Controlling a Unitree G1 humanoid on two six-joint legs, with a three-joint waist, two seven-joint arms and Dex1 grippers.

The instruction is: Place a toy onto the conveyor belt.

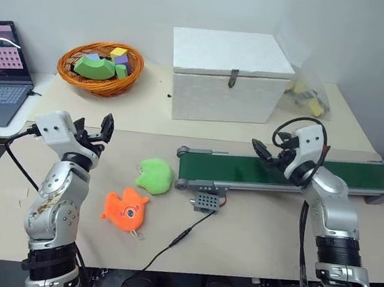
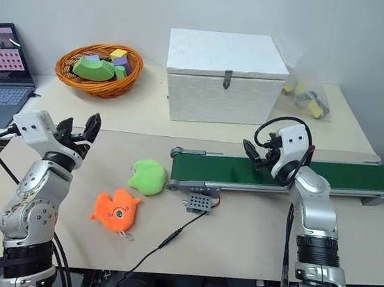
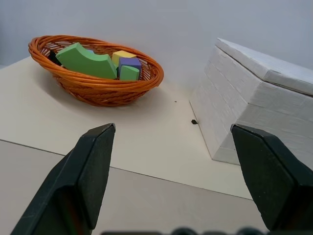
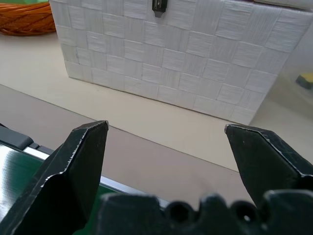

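You see the task at its outset: nothing is yet placed on the belt (image 1: pixel 294 171). The toy (image 1: pixel 125 209) lies on the table (image 1: pixel 250 242), near the belt's roller end and on the robot's side of it, apart from the frame. A green blob (image 1: pixel 154 175) sits between toy and belt, just beside that end; the control box (image 1: pixel 205 200) hangs from the frame's near edge.

The left gripper (image 1: pixel 92 131) hovers beyond the toy, farther from the belt than the blob, fingers spread wide and empty. The right gripper (image 1: pixel 269 155) hangs over the belt's middle, fingers likewise apart, holding nothing.

Behind the belt stand a white box (image 1: pixel 227 74) and a basket (image 1: pixel 100 69) of blocks.

What is left, by this judgement: reach down to the toy, grasp it, carry it to the belt, release.
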